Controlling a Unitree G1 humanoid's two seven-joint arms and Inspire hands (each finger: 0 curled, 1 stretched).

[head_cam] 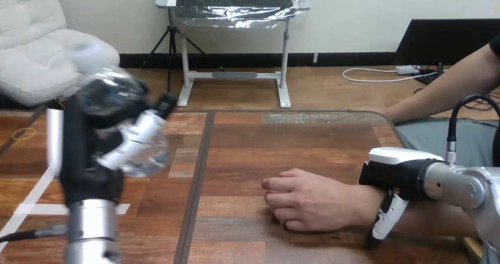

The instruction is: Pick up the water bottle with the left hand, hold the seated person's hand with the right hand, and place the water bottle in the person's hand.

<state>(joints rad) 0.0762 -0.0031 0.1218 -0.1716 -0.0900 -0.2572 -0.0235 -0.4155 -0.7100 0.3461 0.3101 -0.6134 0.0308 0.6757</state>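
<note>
One clear water bottle is gripped aloft; one person's wrist is clasped.
Fingers of the left hand are curled round the bottle, held raised above the wooden table's left part. Fingers of the right hand are curled over the person's wrist; the person's hand is rested on the table, loosely closed, well apart from the bottle.

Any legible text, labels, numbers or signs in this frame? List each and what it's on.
No text can be read.
On the water bottle, gripped in the left hand: no label can be made out.
On the right hand, curled round the person's wrist: no print visible.
On the table: no lettering.
</note>
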